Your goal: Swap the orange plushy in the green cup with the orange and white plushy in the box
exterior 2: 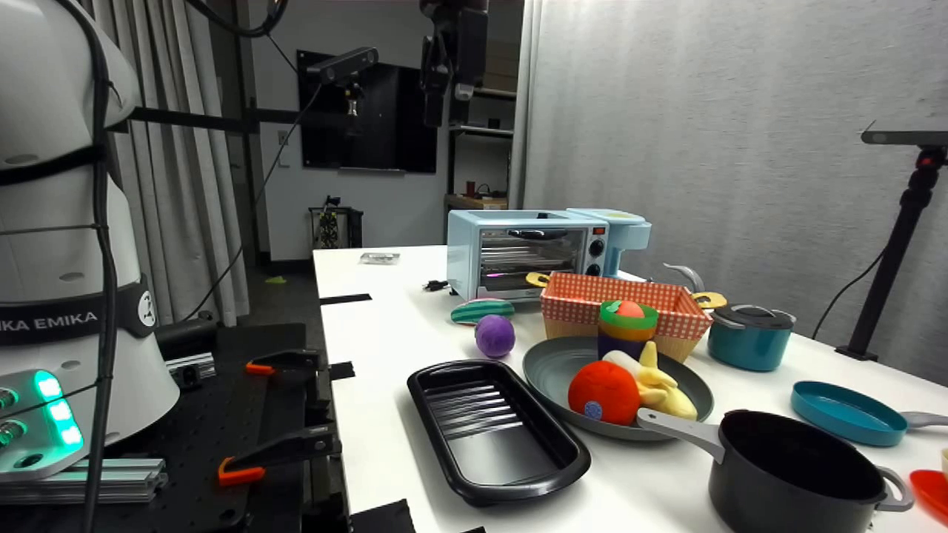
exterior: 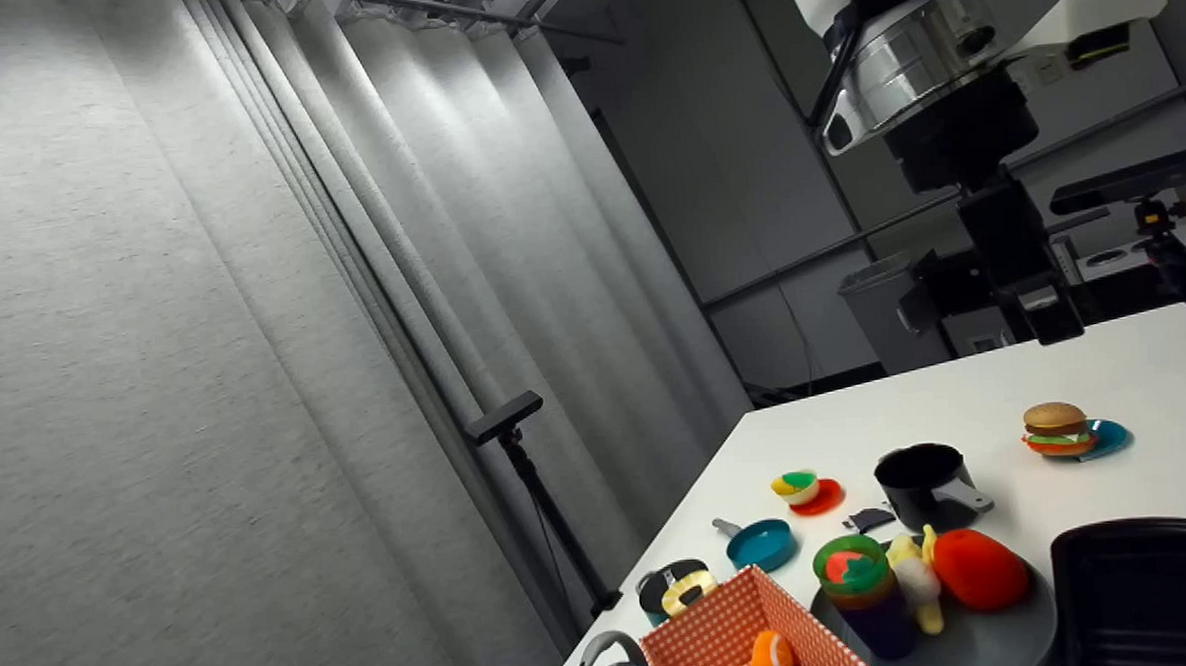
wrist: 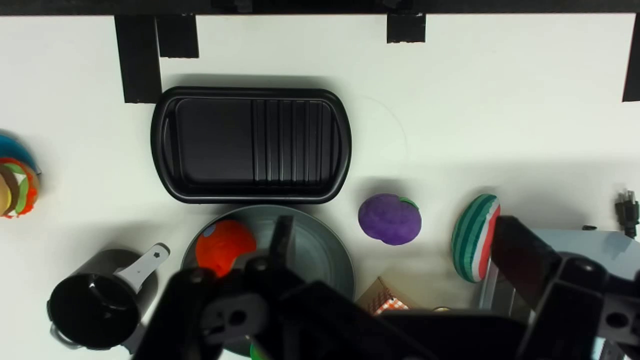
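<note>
The orange plushy (exterior: 845, 566) sits in the mouth of the green cup (exterior: 866, 574); both also show in an exterior view, plushy (exterior 2: 630, 309) and cup (exterior 2: 646, 320). The cup tops a stack on the grey plate. The orange and white plushy (exterior: 773, 653) lies inside the box (exterior: 701, 631), beside other orange and green parts cut by the frame edge. The box (exterior 2: 592, 290) hides its contents in an exterior view. My gripper (exterior: 988, 321) is open and empty, high above the table; its fingers spread wide in the wrist view (wrist: 395, 225). There, my gripper mostly hides cup and box.
The grey plate (exterior 2: 544, 370) also bears a red round toy (exterior 2: 603, 392) and a banana plushy (exterior 2: 674, 400). Around it are a black tray (exterior 2: 496, 437), a black pot (exterior 2: 785, 481), a purple plushy (exterior 2: 495, 336), a watermelon plushy (exterior 2: 481, 311) and a toaster oven (exterior 2: 463, 252).
</note>
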Robot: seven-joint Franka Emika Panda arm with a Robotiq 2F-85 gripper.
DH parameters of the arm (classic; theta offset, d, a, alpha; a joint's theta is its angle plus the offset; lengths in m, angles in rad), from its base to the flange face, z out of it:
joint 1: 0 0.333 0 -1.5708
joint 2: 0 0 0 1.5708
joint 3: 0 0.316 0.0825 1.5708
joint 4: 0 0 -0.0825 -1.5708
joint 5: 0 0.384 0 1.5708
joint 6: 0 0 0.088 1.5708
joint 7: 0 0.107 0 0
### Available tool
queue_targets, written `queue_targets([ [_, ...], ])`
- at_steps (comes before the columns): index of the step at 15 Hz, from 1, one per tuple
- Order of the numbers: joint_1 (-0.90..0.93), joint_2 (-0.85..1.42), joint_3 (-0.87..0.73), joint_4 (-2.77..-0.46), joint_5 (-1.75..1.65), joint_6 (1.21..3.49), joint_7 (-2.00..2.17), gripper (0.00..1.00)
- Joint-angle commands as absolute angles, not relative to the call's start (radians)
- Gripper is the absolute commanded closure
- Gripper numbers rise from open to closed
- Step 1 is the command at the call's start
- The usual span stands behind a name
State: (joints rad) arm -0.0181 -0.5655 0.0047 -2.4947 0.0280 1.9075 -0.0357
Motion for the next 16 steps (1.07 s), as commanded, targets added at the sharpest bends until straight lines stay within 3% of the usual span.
queue_targets([
  [1, -0.011, -0.565, -0.002, -2.493, 0.024, 1.905, -0.032, 0.0],
  [16, -0.015, -0.513, -0.009, -2.5, 0.022, 1.946, -0.04, 0.0],
])
